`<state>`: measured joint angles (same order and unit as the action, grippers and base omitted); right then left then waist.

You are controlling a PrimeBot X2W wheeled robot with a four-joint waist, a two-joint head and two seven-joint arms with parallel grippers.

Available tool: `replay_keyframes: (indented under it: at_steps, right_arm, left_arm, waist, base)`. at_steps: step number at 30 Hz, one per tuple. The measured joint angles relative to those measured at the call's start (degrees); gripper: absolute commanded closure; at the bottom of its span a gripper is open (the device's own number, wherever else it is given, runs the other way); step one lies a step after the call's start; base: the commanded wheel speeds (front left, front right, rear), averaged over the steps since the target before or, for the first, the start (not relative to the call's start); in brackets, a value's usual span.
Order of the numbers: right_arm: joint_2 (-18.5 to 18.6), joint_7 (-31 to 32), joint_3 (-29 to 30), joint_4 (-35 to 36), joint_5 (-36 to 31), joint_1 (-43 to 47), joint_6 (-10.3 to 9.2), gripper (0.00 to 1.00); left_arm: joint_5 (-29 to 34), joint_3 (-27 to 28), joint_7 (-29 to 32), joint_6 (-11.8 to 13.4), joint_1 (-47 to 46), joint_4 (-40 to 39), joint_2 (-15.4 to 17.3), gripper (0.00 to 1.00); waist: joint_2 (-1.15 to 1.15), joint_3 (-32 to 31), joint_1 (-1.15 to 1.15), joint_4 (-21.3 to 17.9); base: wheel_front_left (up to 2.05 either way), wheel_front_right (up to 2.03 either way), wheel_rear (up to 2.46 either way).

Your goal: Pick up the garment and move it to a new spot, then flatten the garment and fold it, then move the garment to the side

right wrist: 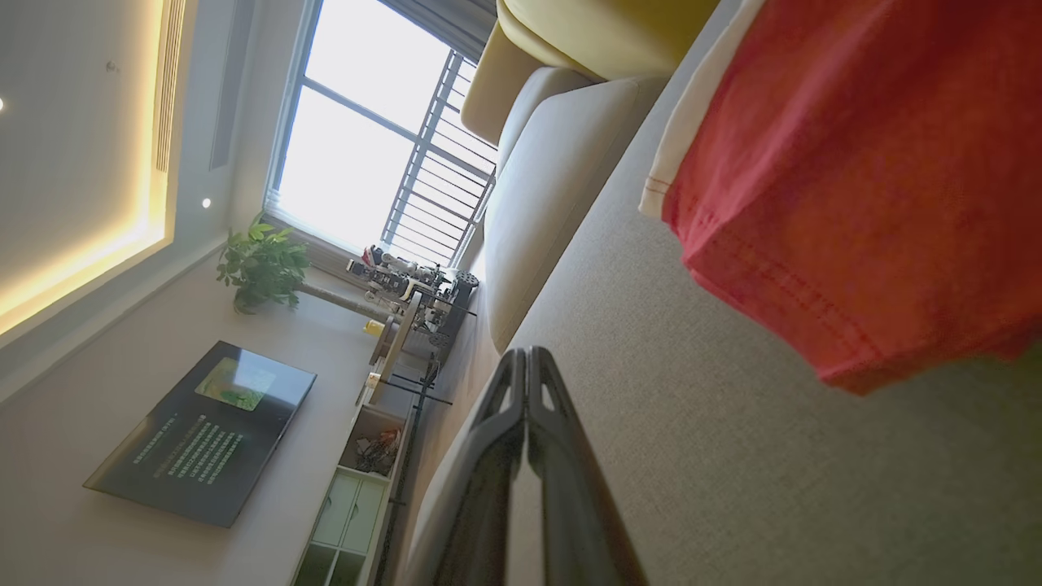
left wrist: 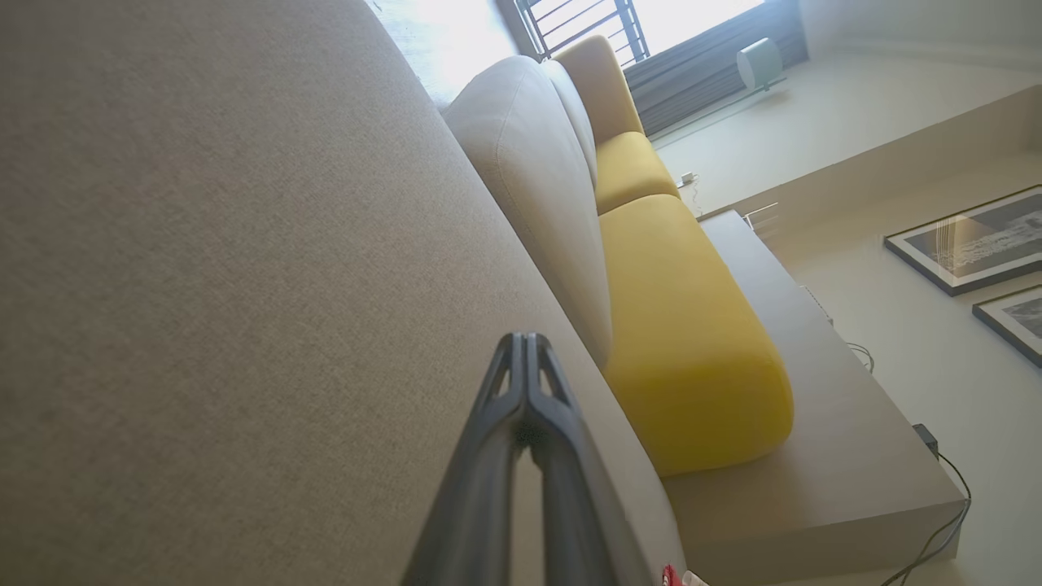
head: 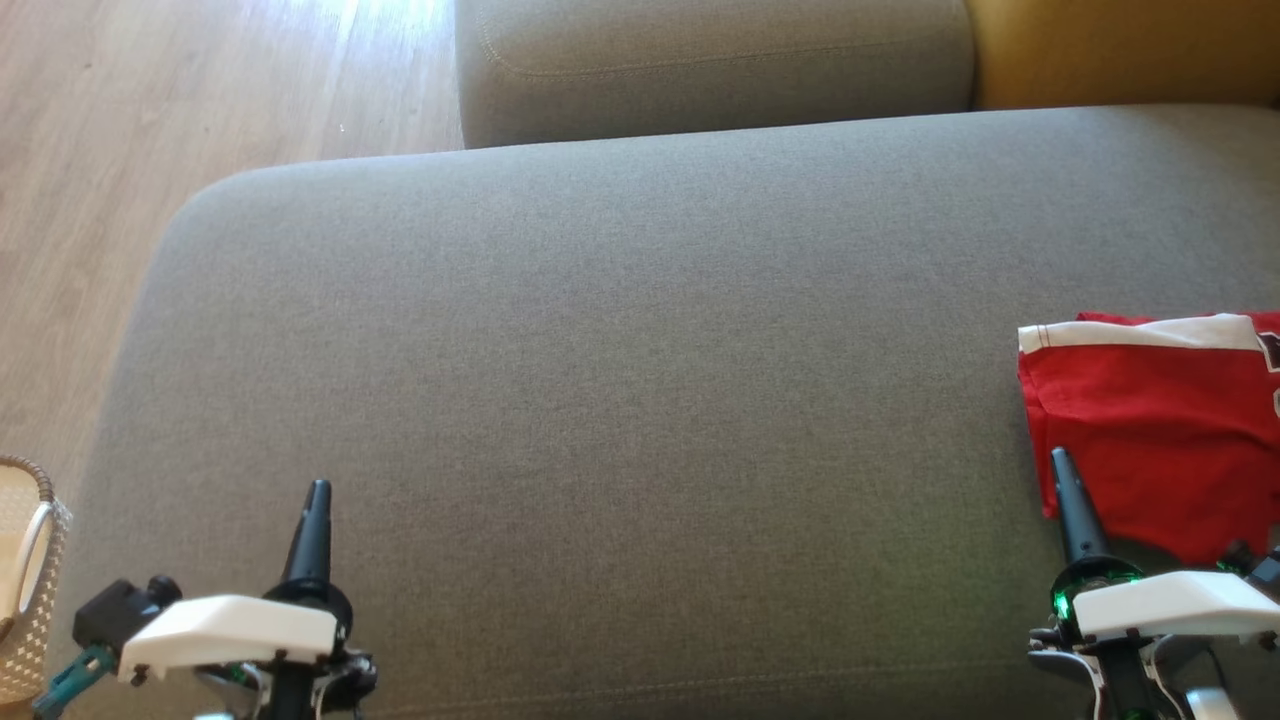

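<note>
Head view: left gripper (head: 318, 492) and right gripper (head: 1062, 468) sit low and near, fingers pinched together, empty, pointing away. The right tip is just beside the garment (head: 1160, 430): folded red cloth, white band crosswise along its far edge, flat at the right end of the grey woven seat (head: 640, 340).

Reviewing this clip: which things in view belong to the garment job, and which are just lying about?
Job: red-and-white garment, lying at the right; grey sofa seat under it.
Lying about: woven basket beside the seat, yellow cushion, television, potted plant.
</note>
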<state>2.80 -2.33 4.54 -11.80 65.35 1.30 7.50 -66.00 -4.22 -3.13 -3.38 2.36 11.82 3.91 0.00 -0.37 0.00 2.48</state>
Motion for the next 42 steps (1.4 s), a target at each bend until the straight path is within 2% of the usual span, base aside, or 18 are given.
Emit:
replay_keyframes:
  at_steps: [42]
  right_arm:
    - [0.25, 6.9, 1.32, -3.91, 26.84, -4.0, -0.02, 1.0]
  left_arm:
    - [-27.51, 5.24, 6.66, -3.52, -5.14, 3.55, 0.04, 1.0]
  waist:
    - [0.0, 0.5, 0.0, -2.44]
  base:
    - [0.0, 0.0, 0.0]
